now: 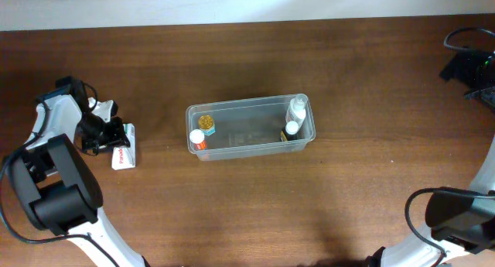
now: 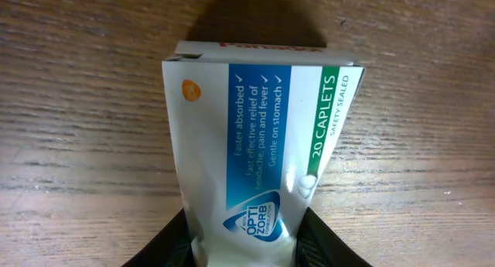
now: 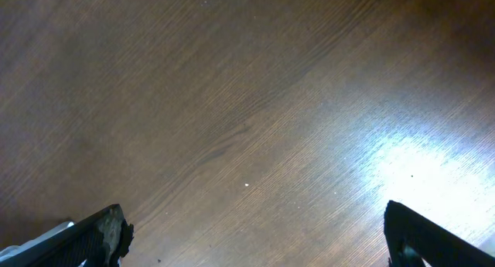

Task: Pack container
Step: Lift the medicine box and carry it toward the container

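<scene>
The clear plastic container [image 1: 249, 145] stands mid-table with small bottles inside: two with white caps at its right end [image 1: 295, 118], an orange one [image 1: 199, 140] and a gold-lidded one [image 1: 206, 123] at its left end. A white and blue caplet box [image 1: 124, 147] lies on the table at the left; in the left wrist view [image 2: 255, 151] it fills the middle of the frame. My left gripper [image 2: 249, 248] has its fingers closed on the box's near end. My right gripper [image 3: 255, 236] is open and empty over bare wood, at the far right edge of the overhead view.
The wooden table [image 1: 348, 189] runs across the view. Black cables and gear [image 1: 470, 62] sit at the far right edge. The arm bases stand at the front left [image 1: 54, 186] and front right [image 1: 456, 217].
</scene>
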{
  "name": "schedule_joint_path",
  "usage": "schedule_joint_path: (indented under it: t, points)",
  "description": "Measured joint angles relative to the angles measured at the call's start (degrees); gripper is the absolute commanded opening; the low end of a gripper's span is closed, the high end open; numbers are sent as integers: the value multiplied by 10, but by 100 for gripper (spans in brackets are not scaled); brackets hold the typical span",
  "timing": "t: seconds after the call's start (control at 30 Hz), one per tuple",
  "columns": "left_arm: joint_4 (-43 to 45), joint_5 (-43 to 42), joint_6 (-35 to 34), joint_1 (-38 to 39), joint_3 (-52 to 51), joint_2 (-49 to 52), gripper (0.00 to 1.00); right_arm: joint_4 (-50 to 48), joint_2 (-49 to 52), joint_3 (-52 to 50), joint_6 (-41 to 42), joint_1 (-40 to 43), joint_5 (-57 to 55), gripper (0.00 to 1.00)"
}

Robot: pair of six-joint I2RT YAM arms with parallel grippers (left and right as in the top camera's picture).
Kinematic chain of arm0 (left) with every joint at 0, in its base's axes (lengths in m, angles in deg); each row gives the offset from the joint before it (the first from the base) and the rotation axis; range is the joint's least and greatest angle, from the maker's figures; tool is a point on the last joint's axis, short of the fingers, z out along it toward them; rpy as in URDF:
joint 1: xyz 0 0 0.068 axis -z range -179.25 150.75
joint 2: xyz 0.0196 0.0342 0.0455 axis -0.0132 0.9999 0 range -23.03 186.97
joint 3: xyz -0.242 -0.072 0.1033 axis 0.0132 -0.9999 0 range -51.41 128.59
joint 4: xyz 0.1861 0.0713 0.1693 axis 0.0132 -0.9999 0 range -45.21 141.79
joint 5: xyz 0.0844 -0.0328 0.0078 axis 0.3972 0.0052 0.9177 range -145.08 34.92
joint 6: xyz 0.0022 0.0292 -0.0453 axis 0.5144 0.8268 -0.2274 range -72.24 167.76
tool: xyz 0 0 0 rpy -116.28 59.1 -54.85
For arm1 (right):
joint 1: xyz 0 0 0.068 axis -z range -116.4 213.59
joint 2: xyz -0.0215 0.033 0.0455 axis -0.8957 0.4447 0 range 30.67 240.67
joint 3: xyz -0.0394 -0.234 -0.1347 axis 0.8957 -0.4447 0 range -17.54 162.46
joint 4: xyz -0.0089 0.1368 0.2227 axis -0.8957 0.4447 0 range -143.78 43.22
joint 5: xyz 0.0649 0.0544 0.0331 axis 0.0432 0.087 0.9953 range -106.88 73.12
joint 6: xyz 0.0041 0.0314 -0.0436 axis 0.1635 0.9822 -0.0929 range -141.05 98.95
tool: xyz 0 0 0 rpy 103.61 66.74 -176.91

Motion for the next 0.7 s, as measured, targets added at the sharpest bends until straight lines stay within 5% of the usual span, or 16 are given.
schedule_joint_path:
  t: [0.27,0.7]
  points:
    - [-50,3,0,8,38,1,37,0,0,0,0,0,0,98]
    - [-164,6,0,97,285,1,38,0,0,0,0,0,0,98]
